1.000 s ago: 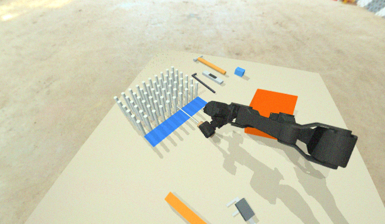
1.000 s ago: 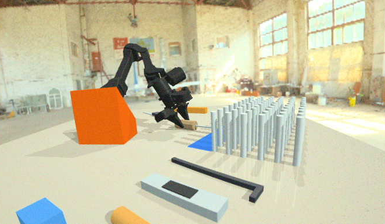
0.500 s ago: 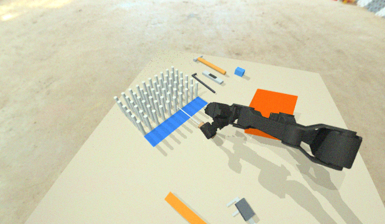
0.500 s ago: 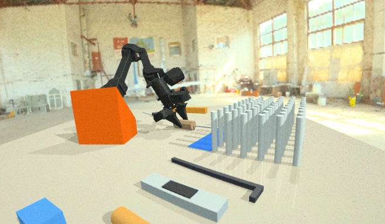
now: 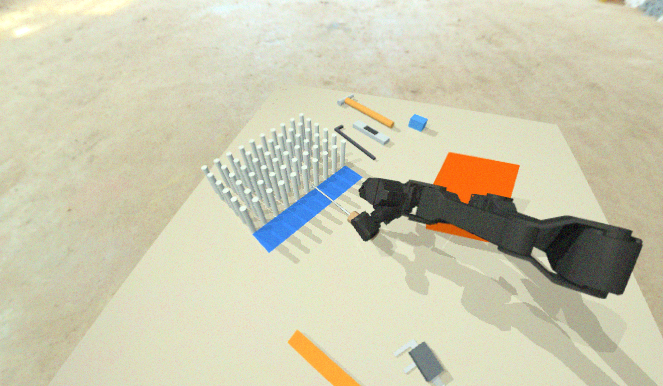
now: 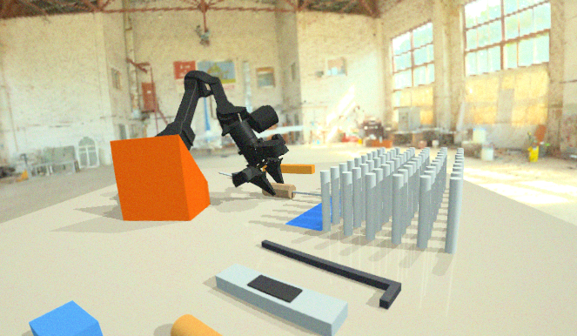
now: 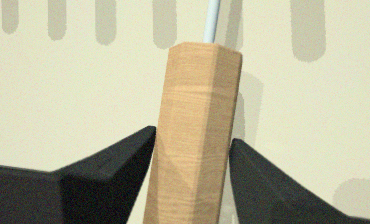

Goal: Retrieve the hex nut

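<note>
My gripper [image 7: 193, 140] [image 6: 278, 188] is shut on the wooden handle [image 7: 198, 100] [image 6: 285, 191] [image 5: 353, 217] of a thin-rod tool, low over the table in front of the blue taped strip [image 5: 288, 221] [image 6: 309, 218]. The tool's thin pale rod [image 5: 334, 201] [image 7: 212, 20] [image 6: 307, 193] reaches across the strip to the front row of the spacer field. Its far end is hidden among the spacers. The grey metal spacers [image 5: 304, 177] [image 6: 454, 215] stand upright in rows behind the strip. The hex nut cannot be made out in any view.
A black hooked bar [image 5: 358, 145] [image 6: 329, 263], a grey level-like block [image 5: 380, 136] [image 6: 233, 278] and a hammer [image 5: 370, 112] lie beside the field. A blue block [image 5: 417, 122] [image 6: 68, 324], a large orange block [image 5: 480, 172] [image 6: 152, 183], an orange bar [image 5: 320, 357] and a dark grey object [image 5: 426, 361] also stand or lie around.
</note>
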